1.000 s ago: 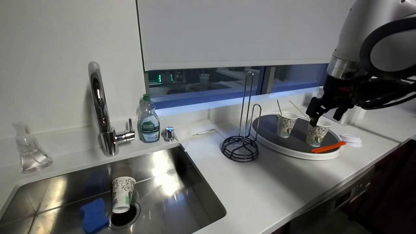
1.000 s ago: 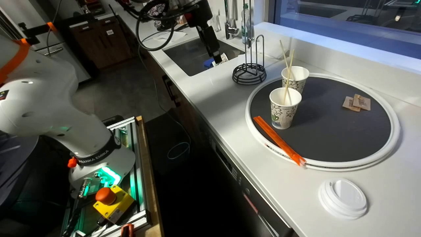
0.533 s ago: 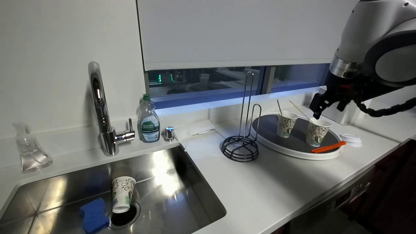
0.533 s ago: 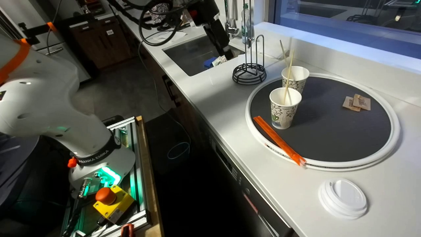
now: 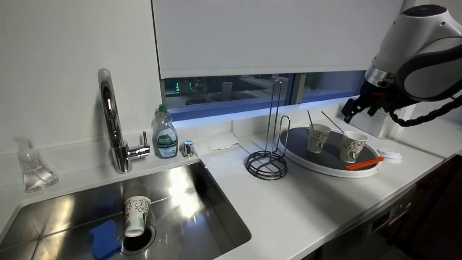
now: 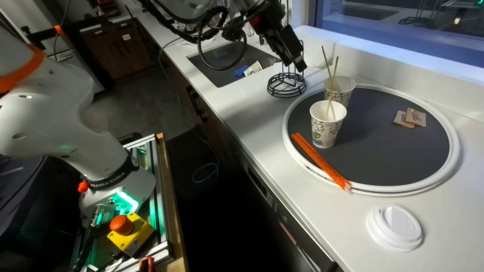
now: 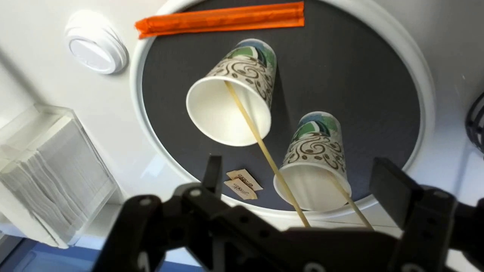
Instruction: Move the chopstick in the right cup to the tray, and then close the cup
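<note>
The right cup (image 5: 353, 146) is a patterned paper cup standing upright on the round dark-grey tray (image 5: 330, 159). It is the nearer cup (image 6: 327, 126) in an exterior view and the left cup (image 7: 228, 109) in the wrist view. A thin wooden chopstick (image 7: 262, 147) leans in it and sticks out over its rim. The chopstick shows in both exterior views (image 5: 332, 122) (image 6: 332, 85). My gripper (image 5: 360, 112) is open and empty, above the cups and apart from them. Its fingers are wide apart in the wrist view (image 7: 297, 175). White lids (image 6: 395, 228) lie on the counter beside the tray.
A second patterned cup (image 5: 318, 139) with a chopstick stands close by on the tray. An orange wrapper (image 6: 319, 160) crosses the tray rim. Small brown packets (image 6: 410, 118) lie on the tray. A black wire rack (image 5: 267, 164), a sink (image 5: 180, 216) and a napkin box (image 7: 56, 173) are nearby.
My gripper has risen away from in front of the right cup and has moved toward the window side. It stays empty. The cups, chopsticks and lids have not moved.
</note>
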You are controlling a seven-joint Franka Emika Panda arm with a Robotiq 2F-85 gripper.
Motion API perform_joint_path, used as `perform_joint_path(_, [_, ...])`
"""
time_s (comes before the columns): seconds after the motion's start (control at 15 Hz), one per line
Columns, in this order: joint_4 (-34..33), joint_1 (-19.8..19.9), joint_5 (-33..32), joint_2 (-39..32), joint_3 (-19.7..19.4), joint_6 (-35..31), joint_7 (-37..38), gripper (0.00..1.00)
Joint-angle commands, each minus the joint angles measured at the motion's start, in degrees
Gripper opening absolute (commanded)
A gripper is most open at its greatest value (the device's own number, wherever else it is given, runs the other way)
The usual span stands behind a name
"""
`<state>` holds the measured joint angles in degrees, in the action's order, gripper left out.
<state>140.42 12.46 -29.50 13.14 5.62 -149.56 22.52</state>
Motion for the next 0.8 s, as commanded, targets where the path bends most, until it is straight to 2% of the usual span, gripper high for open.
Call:
perform_joint_path(0.0, [-3.75,-1.76,1.21,-6.28,-3.64,-5.46,-9.23,1.00])
perform_joint_path(0.27, [-6.56,-3.96,5.63,-11.30,-6.47,-10.49,-20.22,1.00])
perform_joint_path(0.47, [-8.08,-6.34,15.52,-14.78,-7.18,-12.83,-31.00,1.00])
perform_joint_path(0.6, [-9.38,-7.07,21.33,-16.27,-6.78,-11.96,-37.42,1.00])
perform_joint_path(0.67, [-7.66,-6.89,16.98,-14.03,-7.33,-11.48,-32.21,1.00])
perform_joint_path(0.73, [-8.10,-7.17,17.74,-14.63,-7.29,-11.49,-33.11,1.00])
